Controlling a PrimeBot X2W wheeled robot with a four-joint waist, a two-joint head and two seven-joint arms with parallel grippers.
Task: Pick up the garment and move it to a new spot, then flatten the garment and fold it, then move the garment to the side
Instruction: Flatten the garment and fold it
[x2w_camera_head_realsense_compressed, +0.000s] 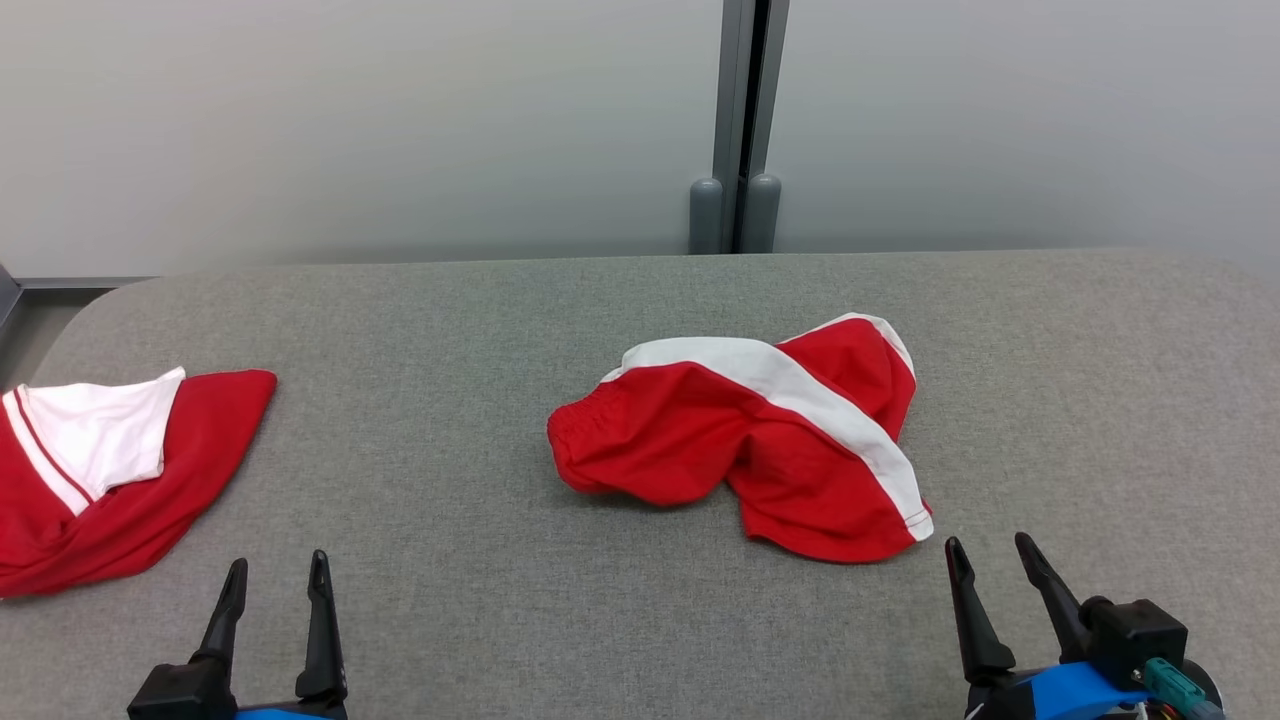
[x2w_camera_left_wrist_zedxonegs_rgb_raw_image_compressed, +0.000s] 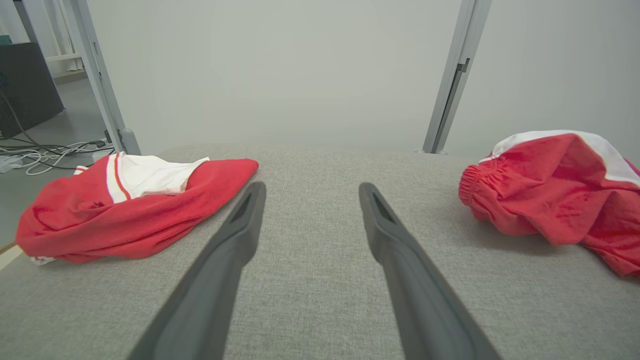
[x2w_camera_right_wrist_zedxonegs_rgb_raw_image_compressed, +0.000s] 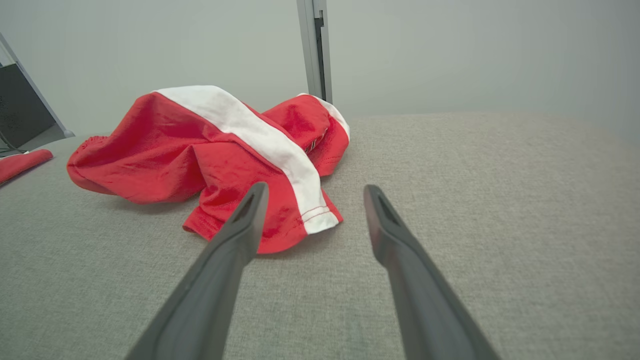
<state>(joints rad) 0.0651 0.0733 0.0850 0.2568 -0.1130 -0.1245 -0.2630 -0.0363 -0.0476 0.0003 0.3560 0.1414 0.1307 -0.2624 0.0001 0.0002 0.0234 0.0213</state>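
Observation:
A crumpled red garment (x2w_camera_head_realsense_compressed: 740, 440) with a white side stripe and an elastic waistband lies in the middle of the grey table (x2w_camera_head_realsense_compressed: 480, 620); it looks like a pair of shorts. The left wrist view has it at the right (x2w_camera_left_wrist_zedxonegs_rgb_raw_image_compressed: 545, 195), and the right wrist view shows it just ahead and to the left (x2w_camera_right_wrist_zedxonegs_rgb_raw_image_compressed: 215, 150). My right gripper (x2w_camera_head_realsense_compressed: 990, 555) stands open near the table's front right, just short of the garment's near hem, with its own fingers parted (x2w_camera_right_wrist_zedxonegs_rgb_raw_image_compressed: 315, 187). My left gripper (x2w_camera_head_realsense_compressed: 278, 572) is open at the front left, with bare cloth-covered table between its fingers (x2w_camera_left_wrist_zedxonegs_rgb_raw_image_compressed: 311, 185).
A second red and white garment (x2w_camera_head_realsense_compressed: 110, 470) lies bunched at the table's left edge, seen too in the left wrist view (x2w_camera_left_wrist_zedxonegs_rgb_raw_image_compressed: 130, 210). A pale wall with a grey vertical post (x2w_camera_head_realsense_compressed: 740, 130) stands behind the table. Cables lie on the floor (x2w_camera_left_wrist_zedxonegs_rgb_raw_image_compressed: 35, 155) beyond the left edge.

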